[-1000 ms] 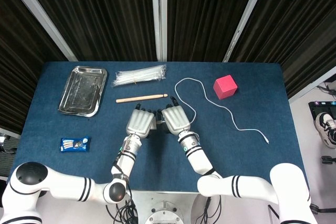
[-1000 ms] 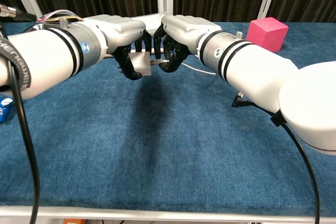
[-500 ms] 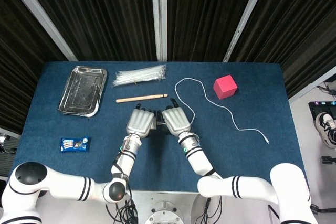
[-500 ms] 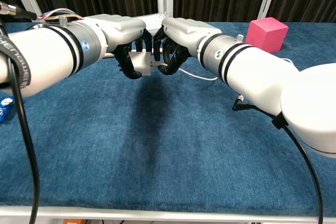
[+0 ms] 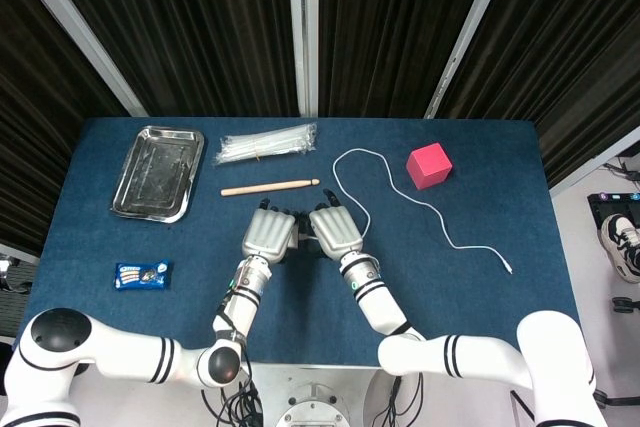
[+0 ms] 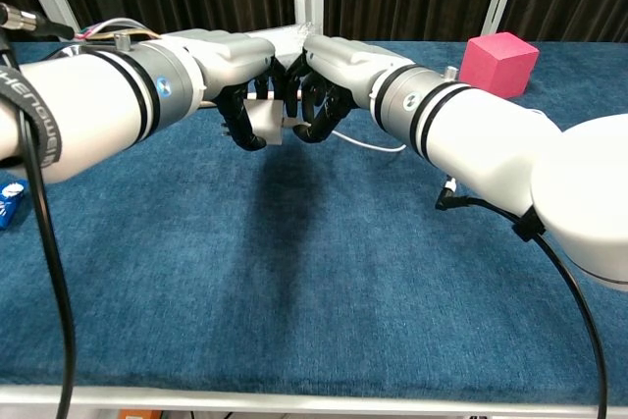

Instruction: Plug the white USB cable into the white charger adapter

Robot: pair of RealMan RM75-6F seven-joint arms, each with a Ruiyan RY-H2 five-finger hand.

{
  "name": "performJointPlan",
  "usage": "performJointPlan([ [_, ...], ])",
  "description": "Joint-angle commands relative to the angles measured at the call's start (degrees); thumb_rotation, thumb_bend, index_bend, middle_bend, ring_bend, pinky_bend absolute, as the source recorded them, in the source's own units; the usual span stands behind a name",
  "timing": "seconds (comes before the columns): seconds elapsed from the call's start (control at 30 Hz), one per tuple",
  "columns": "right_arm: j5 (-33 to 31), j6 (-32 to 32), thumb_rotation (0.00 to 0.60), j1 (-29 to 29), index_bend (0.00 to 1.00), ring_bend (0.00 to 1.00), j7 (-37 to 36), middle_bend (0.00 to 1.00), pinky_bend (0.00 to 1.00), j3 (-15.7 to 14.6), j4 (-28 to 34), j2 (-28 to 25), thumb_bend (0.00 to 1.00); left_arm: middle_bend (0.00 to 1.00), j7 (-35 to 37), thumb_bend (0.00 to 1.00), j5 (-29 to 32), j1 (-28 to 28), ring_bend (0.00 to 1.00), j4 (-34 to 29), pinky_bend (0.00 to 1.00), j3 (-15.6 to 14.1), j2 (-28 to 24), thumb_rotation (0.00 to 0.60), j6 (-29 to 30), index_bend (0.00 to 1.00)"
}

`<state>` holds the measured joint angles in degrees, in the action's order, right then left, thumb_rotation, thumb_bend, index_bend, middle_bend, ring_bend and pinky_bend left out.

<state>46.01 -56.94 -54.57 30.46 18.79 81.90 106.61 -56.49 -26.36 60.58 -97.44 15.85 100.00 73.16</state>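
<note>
Left hand (image 6: 235, 80) grips the adapter (image 6: 265, 117); right hand (image 6: 329, 80) pinches the plug (image 6: 292, 126). Adapter's rigid and light, cable (image 5: 400, 187) limp: keep your hold near the tip.

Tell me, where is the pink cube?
In the head view the pink cube sits far back on the table's right side, just right of the white cable's loop.

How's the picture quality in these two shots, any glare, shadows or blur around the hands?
Head view: even light, sharp throughout, slight glare on the metal tray; the hands hide the adapter. Chest view: the near forearms loom large and stretched, a soft shadow lies on the blue cloth under the left hand and right hand, and the dark fingers blur the detail around the white adapter.
</note>
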Motion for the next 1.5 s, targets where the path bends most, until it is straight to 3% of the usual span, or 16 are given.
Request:
performJointPlan([
  [0.03,0.09,0.08,0.6,0.05,0.57,0.29,-0.48,0.5,0.0,-0.05,0.02,-0.03,0.32,0.47,0.13,0.3,-0.02,0.01,0.33,0.02,0.16,0.05,0.01,0.6,0.01,0.43],
  [0.33,0.9,-0.06,0.6,0.32,0.46,0.29,-1.77,0.48,0.0,-0.37,0.08,-0.35,0.28,0.47,0.75,0.3,-0.22,-0.26,0.33,-0.09,0.16,-0.15,-0.49,0.6,-0.14,0.43],
  [0.97,0.92,-1.24,0.6,1.31,0.45,0.29,-2.48,0.48,0.0,-0.74,0.47,-1.54,0.28,0.47,0.96,0.3,-1.17,-0.49,0.33,-1.58,0.16,-0.64,-1.6,0.6,0.42,0.43],
  [1.5,1.06,-1.81,0.6,1.17,0.57,0.29,-2.73,0.49,0.0,-0.41,-0.41,-0.35,0.33,0.47,0.52,0.3,-1.09,-0.07,0.33,-1.68,0.16,-0.62,-1.36,0.6,0.66,0.43],
])
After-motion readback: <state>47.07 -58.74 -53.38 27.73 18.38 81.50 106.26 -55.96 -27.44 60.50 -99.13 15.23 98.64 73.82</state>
